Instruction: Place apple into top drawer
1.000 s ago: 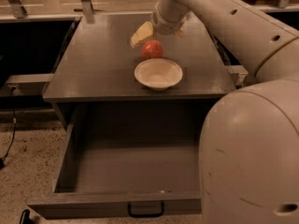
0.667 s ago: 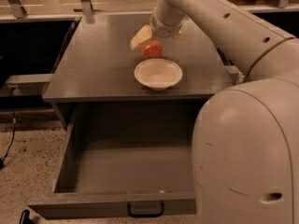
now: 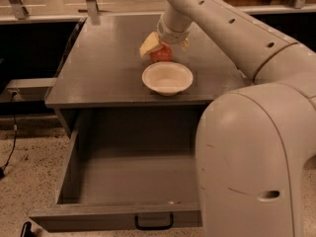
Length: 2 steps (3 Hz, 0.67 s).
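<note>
The apple (image 3: 161, 55) sits on the grey cabinet top (image 3: 103, 68), just behind the white bowl (image 3: 167, 77). My gripper (image 3: 166, 47) is right over the apple, reaching down from the upper right. It is open, with one pale yellow finger (image 3: 149, 45) against the apple's left side and the other (image 3: 184, 44) a little off its right side. The top drawer (image 3: 98, 217) is pulled wide open below the cabinet top. Its inside is bare and its black handle (image 3: 154, 222) faces the front.
My arm's large white body (image 3: 252, 167) fills the lower right and hides the drawer's right side. A rail with metal posts (image 3: 90, 3) runs behind the cabinet. A black cable (image 3: 14, 132) hangs at the left over a speckled floor.
My gripper has come down closer over the apple. The arm's body has shifted left in view. The apple, the bowl and the drawer have stayed put.
</note>
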Tool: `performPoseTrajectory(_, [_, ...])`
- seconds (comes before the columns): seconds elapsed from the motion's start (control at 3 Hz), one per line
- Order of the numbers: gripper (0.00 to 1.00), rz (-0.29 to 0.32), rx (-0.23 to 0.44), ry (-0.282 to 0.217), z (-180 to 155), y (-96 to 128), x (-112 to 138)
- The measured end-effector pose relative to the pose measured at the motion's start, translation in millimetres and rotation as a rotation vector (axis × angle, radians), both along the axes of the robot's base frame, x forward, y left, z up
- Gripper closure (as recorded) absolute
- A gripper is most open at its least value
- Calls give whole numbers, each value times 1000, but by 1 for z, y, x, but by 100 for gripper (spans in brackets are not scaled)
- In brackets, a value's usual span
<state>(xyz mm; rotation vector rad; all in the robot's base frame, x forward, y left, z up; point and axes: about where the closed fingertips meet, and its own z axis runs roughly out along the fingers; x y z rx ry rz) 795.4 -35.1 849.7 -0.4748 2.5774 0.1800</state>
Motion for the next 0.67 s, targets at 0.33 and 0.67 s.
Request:
performPoseTrajectory(0.33, [39, 24, 14, 37, -6, 7, -3])
performPoseTrajectory(0.67, [70, 177, 110, 66, 0, 36, -17])
